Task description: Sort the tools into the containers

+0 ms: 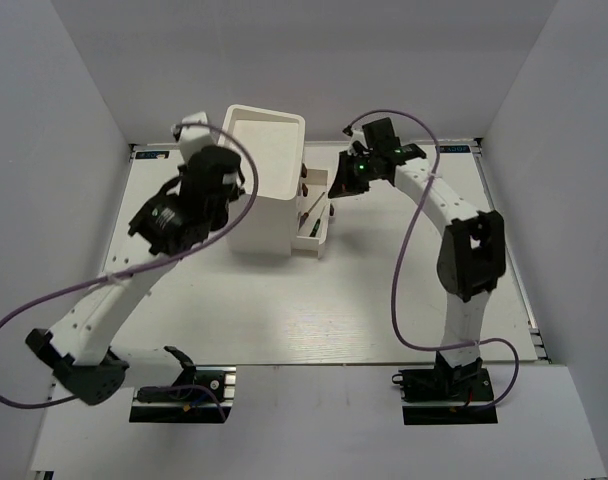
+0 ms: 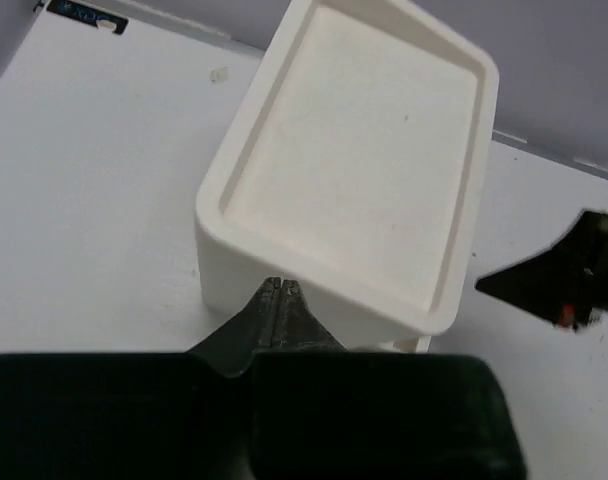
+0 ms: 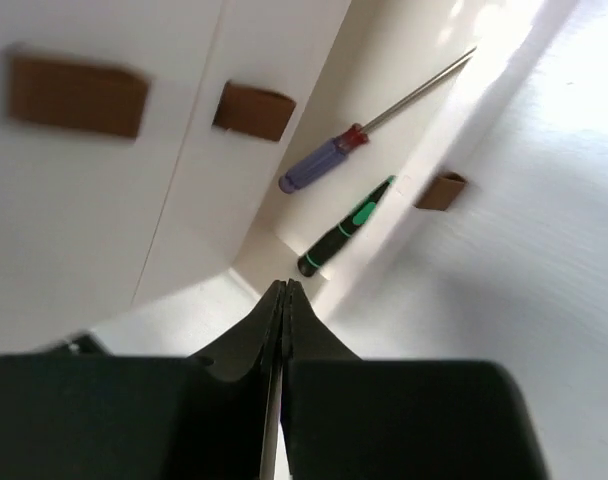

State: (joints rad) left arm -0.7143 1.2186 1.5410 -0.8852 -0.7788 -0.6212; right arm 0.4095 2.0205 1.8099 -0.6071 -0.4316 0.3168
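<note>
The tall white cabinet [image 1: 265, 160] stands at the back of the table, its recessed top [image 2: 354, 160] bare. On its right side, one drawer is pulled out. A thin screwdriver with a blue handle [image 3: 326, 163] and a black screwdriver with green bands [image 3: 342, 234] lie there. My left gripper [image 2: 281, 286] is shut and empty, close to the cabinet's left wall [image 1: 231, 205]. Just above the open drawer, my right gripper [image 3: 284, 287] is also shut on nothing [image 1: 336, 188]. The other tools are hidden.
Brown knobs [image 3: 254, 110] mark the closed drawer fronts, and one more knob [image 3: 442, 190] sits on the open drawer's front. The right arm's dark wrist [image 2: 574, 285] shows beyond the cabinet. Grey walls enclose the white table [image 1: 284, 310].
</note>
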